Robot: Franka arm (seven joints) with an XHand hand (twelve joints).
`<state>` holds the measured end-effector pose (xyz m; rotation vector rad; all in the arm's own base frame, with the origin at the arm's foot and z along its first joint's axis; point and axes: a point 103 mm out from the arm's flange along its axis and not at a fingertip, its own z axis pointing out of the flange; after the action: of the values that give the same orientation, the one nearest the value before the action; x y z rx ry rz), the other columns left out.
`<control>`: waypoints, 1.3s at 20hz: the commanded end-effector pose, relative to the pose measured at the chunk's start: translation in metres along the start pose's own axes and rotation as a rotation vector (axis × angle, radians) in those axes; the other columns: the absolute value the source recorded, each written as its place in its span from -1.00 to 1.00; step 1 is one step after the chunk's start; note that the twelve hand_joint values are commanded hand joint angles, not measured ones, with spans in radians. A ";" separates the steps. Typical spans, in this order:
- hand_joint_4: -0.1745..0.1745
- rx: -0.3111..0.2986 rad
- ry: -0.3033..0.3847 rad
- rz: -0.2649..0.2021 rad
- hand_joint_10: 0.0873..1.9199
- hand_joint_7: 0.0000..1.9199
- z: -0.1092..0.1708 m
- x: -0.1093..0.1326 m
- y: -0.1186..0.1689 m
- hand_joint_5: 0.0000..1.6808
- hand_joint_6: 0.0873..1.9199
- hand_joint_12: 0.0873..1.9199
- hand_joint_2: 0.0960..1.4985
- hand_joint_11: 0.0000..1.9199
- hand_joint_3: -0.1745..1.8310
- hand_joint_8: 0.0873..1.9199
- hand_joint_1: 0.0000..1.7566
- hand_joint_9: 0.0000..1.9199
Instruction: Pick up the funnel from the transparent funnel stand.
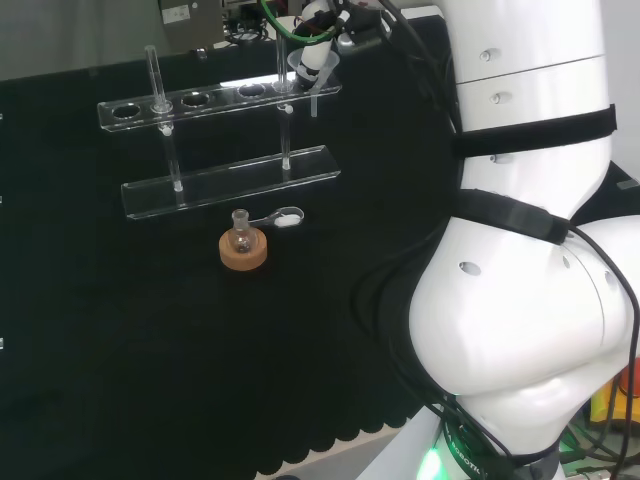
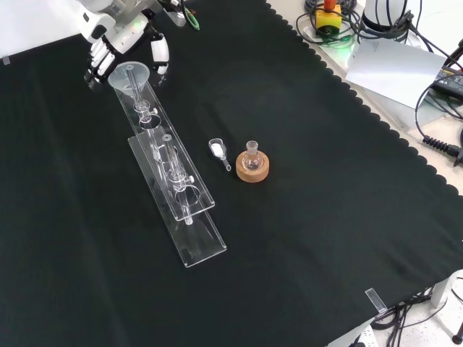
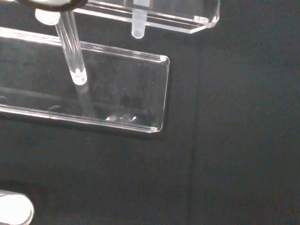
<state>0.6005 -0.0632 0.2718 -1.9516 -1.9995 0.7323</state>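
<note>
curled fingers (image 2: 160,52) round the funnel (image 2: 130,76) at the transparent funnel stand's (image 2: 189,217) far end in front view. showed, in wrist view, the funnel's stem (image 3: 75,61) above the stand's base.

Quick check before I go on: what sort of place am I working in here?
Most likely a chemistry lab bench set up for robot trials: a clear funnel stand with a funnel at the hand, and a small glass flask on a cork ring, all on black cloth.
</note>
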 end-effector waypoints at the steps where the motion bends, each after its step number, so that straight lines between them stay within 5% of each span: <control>1: 0.26 0.018 -0.023 0.024 -0.24 -1.00 0.001 0.001 0.001 -0.76 -1.00 0.54 -0.16 -0.73 -0.27 -0.69 -0.20 -0.73; 8: 0.21 0.024 -0.047 0.023 -0.32 -0.98 0.001 -0.003 0.001 -0.63 -1.00 0.55 -0.16 -0.76 -0.24 -0.48 -0.19 -0.55; 14: 0.12 -0.051 -0.112 0.003 -0.42 -0.58 -0.004 0.001 0.000 -0.32 -1.00 0.49 -0.13 -0.76 -0.21 -0.34 -0.10 -0.19; 17: 0.08 -0.101 -0.144 0.004 -0.40 -0.44 -0.011 0.003 -0.003 -0.20 -0.89 0.44 -0.11 -0.71 -0.21 -0.29 -0.04 -0.04; 21: 0.05 -0.121 -0.185 0.001 -0.37 -0.40 -0.028 0.001 -0.013 -0.26 -0.59 0.41 -0.12 -0.67 -0.19 -0.27 0.01 0.03; 26: 0.04 -0.146 -0.188 0.030 -0.36 -0.43 -0.053 -0.006 -0.038 -0.28 -0.49 0.40 -0.12 -0.66 -0.19 -0.27 0.02 0.04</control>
<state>0.5996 -0.0605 0.3066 -2.0244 -2.1671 0.8232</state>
